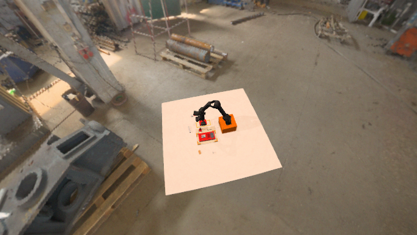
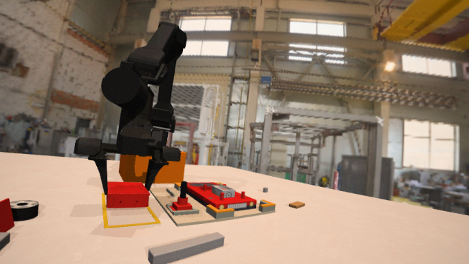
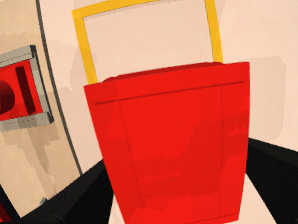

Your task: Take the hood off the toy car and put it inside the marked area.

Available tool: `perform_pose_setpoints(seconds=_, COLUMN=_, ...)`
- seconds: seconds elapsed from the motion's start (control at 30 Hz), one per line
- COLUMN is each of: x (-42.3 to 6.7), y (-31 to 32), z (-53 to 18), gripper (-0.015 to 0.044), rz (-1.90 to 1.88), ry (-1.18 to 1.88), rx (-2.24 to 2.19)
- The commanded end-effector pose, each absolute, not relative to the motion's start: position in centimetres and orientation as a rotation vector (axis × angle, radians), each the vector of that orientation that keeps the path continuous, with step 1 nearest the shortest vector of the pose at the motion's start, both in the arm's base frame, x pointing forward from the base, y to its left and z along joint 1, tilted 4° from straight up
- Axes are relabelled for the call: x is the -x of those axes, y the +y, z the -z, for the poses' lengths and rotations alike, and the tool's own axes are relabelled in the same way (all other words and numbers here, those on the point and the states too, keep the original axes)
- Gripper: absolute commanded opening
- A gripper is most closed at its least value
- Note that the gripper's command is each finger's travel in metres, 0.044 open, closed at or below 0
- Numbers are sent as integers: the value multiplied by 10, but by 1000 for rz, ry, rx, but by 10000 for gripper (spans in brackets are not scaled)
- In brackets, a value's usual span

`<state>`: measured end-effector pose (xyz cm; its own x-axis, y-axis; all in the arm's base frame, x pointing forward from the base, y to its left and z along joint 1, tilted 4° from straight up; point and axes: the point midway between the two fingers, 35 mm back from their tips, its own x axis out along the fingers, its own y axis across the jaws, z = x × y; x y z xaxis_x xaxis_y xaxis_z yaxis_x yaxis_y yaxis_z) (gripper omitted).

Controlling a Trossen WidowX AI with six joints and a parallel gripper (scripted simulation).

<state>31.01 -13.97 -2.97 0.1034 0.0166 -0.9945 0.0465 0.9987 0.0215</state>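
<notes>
Jaws grasp one red hood (image 2: 127,194) at one yellow-outlined area (image 2: 131,223).

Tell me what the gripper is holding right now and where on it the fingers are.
The gripper is shut on the red hood, one finger on each of two opposite sides.

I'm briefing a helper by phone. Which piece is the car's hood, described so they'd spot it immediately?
Find the orange base block on the pale table. In front of it a yellow outline is marked; the hood is the plain red slab at its far end, clamped by the black gripper, unlike the detailed car beside it.
</notes>
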Motion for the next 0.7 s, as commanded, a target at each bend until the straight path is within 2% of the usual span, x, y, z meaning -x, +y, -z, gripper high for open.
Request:
perform_pose_setpoints(seconds=0.0, x=-309, y=-138, z=35, gripper=0, rz=20, ry=1474, rx=-61)
perform_pose_setpoints(seconds=0.67, x=-309, y=-138, z=44, gripper=0, rz=20, ry=1475, rx=-61)
